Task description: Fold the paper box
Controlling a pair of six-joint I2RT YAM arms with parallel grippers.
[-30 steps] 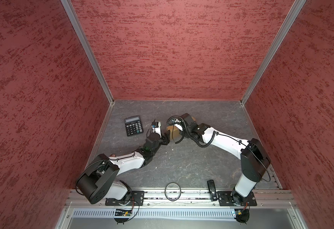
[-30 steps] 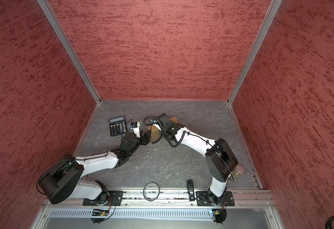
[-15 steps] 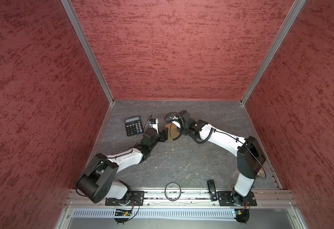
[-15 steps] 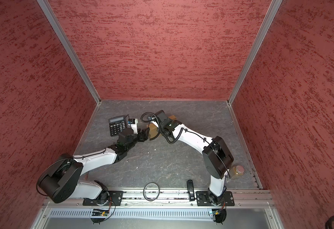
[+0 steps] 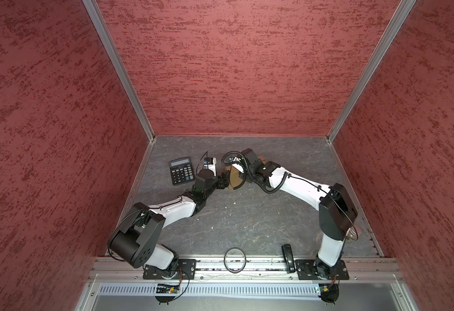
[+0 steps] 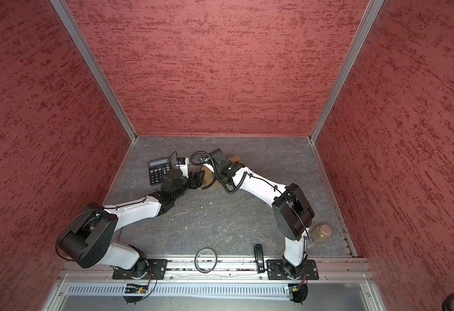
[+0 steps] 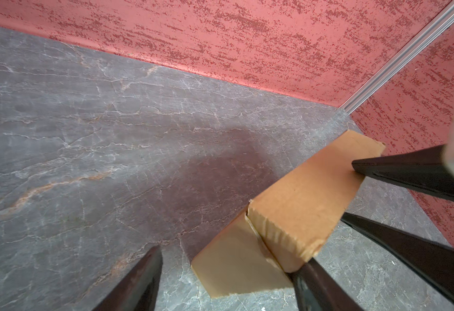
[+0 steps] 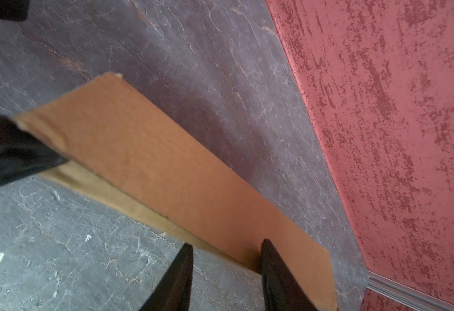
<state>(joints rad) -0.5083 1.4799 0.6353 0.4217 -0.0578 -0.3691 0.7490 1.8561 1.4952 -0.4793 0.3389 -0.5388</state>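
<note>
Since a second before, both arms had been shifted slightly toward the red textured back wall (image 5: 234, 67). The tan-brown cardboard paper box (image 7: 301, 194) was held tilted over the far middle of the grey marbled tabletop (image 5: 247, 220). It was clamped at one edge by the right gripper (image 8: 227, 243). The left gripper (image 7: 230, 257) was spread wide, one finger (image 7: 317, 285) touching a corner. A lidded clear jar (image 6: 320, 233) of amber contents was seen by the right arm's base. A black calculator (image 5: 182, 171) was seen nearby.

I see the tan cardboard paper box (image 7: 301, 199) part-folded, flap tilted up, pinched in my right gripper (image 8: 227, 245), corner touching my left gripper (image 7: 231, 258).
</note>
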